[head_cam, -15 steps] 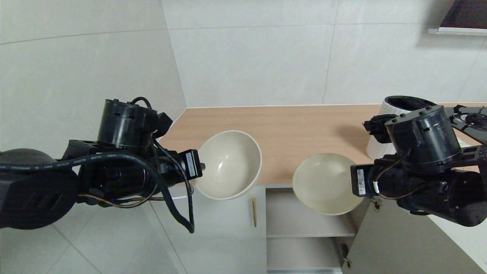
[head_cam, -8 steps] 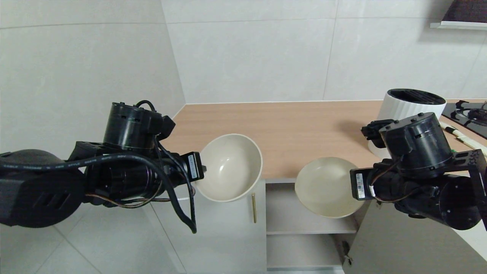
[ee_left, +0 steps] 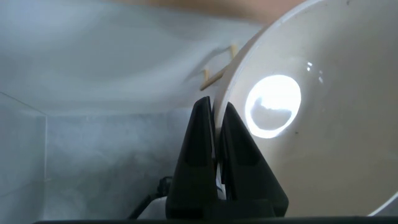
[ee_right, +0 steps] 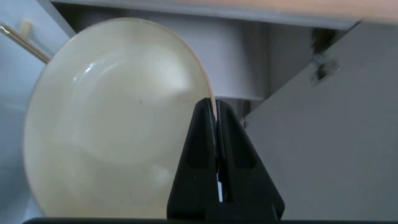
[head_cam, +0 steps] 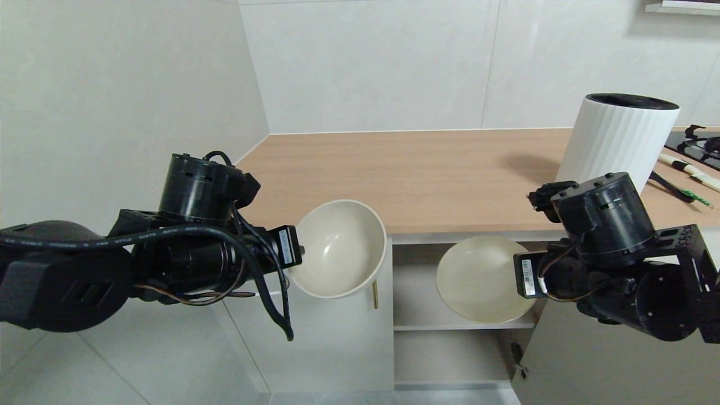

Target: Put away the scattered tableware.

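1. Bowls are both in the air in front of the cupboard. The deep bowl (head_cam: 337,247) hangs from the left gripper (ee_left: 214,118) before the closed door (head_cam: 337,337). The shallow bowl (head_cam: 478,278) hangs from the right gripper (ee_right: 215,121) before the open compartment, above its shelf (head_cam: 450,326).
2. Each pair of jaws is clamped on a bowl's rim, a thin edge grip with the bowl tipped on its side.
3. The main risk, as I judge it, is that so narrow a pinch lets a bowl swing or slip if an arm jolts (a drop would likely break it).
4. The deep bowl appears close to the door handle (head_cam: 375,295) and the edge of the counter (head_cam: 422,174) — a careless sweep toward the opening could knock either.
5. The shallow bowl could clip the open door (head_cam: 562,360) if carried in too wide.
6. The head view lays out cupboard, shelf and doors. The wrist views add the rims caught between the fingers — a detail the wrists block from above.
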`<state>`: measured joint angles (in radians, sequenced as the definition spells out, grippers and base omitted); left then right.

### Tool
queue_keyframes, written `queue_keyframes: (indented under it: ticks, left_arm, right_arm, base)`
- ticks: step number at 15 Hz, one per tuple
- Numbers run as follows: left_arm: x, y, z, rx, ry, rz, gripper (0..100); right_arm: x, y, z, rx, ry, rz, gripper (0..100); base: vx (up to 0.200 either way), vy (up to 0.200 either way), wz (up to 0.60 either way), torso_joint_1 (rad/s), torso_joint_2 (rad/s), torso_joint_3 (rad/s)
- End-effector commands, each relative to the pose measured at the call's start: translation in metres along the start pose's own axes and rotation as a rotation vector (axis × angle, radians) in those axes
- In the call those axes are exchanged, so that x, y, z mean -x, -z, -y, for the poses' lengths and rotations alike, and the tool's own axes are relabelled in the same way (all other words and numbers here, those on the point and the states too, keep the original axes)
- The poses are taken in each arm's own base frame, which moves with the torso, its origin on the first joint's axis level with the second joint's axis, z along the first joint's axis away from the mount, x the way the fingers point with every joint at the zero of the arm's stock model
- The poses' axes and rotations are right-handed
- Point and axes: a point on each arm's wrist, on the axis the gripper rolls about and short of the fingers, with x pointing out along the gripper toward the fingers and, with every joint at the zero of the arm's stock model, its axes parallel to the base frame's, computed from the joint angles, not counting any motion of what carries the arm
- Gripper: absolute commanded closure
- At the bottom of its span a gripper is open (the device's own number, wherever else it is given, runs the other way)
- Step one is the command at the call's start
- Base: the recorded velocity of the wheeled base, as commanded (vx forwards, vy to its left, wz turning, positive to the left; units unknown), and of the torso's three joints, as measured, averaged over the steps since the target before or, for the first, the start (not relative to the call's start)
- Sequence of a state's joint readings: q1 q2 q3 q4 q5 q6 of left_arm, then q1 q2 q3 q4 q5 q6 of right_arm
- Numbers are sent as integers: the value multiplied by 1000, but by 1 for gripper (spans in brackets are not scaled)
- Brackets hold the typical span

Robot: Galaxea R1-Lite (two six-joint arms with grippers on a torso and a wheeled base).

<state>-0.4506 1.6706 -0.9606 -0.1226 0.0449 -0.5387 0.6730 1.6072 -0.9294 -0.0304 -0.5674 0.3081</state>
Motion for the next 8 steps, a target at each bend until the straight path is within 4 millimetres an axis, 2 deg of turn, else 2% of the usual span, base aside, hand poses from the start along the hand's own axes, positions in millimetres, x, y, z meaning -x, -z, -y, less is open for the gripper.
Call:
queue_keyframes:
  ticks: [1, 8]
  left_arm:
    - [-1, 0, -1, 0, -2, -2, 100]
    - [-1, 0, -1, 0, -2, -2, 100]
  right_arm:
    - [-3, 3, -2, 8, 4, -12, 100]
    - [-13, 8, -6, 21, 13, -31, 100]
  base:
    - [0, 0, 0, -159, 486, 315]
    - [0, 0, 0, -132, 468, 338]
